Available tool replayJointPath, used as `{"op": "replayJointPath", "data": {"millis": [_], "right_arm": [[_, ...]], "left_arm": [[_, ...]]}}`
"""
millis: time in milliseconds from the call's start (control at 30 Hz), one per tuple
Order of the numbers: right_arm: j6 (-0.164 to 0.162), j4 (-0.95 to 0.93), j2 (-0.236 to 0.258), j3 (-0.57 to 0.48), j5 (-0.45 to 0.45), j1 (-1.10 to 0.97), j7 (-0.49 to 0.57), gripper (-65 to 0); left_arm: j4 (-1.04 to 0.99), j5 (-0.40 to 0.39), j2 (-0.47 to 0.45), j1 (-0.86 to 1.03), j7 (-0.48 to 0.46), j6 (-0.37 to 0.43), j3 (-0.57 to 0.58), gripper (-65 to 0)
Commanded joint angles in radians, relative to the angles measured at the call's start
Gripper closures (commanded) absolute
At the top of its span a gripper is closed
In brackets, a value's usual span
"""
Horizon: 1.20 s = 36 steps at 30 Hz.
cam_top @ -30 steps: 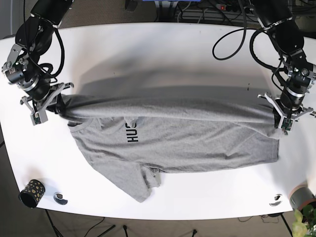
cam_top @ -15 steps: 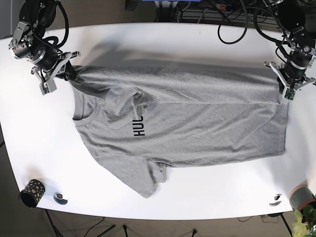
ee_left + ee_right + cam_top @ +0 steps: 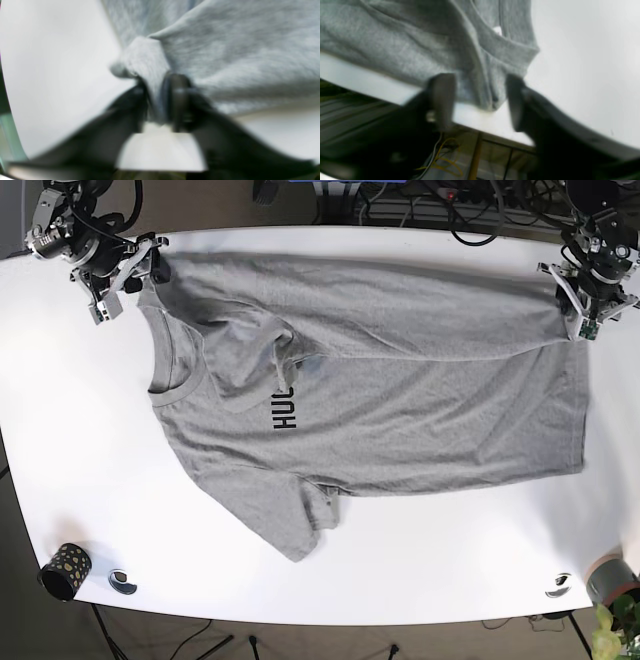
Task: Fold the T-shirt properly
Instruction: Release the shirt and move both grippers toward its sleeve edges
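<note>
Grey T-shirt (image 3: 380, 390) lay on the tabletop (image 3: 300, 580), one side folded over. Left pincer (image 3: 160, 100) was letting go of its hem corner; right pincer (image 3: 477, 100) gaped, straddling the shoulder. I judged the first fold finished; more folding next.

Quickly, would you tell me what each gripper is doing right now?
Left gripper: letting go of the T-shirt.
Right gripper: open, fabric between its fingers.

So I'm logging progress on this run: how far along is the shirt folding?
Early stage. Done: the T-shirt lies on the table with one side folded over, though one sleeve is bunched near the HUG print. In hand: the left gripper is letting go of the hem corner, while the right gripper is open around the shoulder edge. Left: the other folds.
</note>
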Motion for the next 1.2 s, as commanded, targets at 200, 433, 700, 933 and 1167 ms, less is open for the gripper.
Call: {"op": "replayJointPath", "data": {"millis": [200,433,700,933,1167], "right_arm": [[-0.001,0.074,-0.043,0.086,0.013,0.042,0.017,-49.3],[-0.010,0.002,-0.037,0.042,0.005,0.249,0.013,-48.8],[-0.005,-0.199,-0.012,-0.050,-0.175,0.544,0.019,-48.8],[-0.001,-0.448,-0.009,-0.066,-0.307,0.780,0.069,-48.8],[-0.001,-0.722,0.020,-0.135,-0.386,0.952,0.204,-48.8]], "left_arm": [[0.034,-0.013,-0.010,-0.023,-0.021,0.006,-0.043,-43.6],[0.068,-0.085,-0.010,-0.155,-0.020,0.006,-0.048,-43.5],[0.036,-0.084,-0.010,-0.350,-0.018,0.006,-0.041,-43.5],[-0.104,-0.082,-0.018,-0.505,-0.020,0.006,-0.040,-43.5],[-0.251,-0.084,-0.052,-0.613,-0.023,0.100,0.003,-43.6]]}}
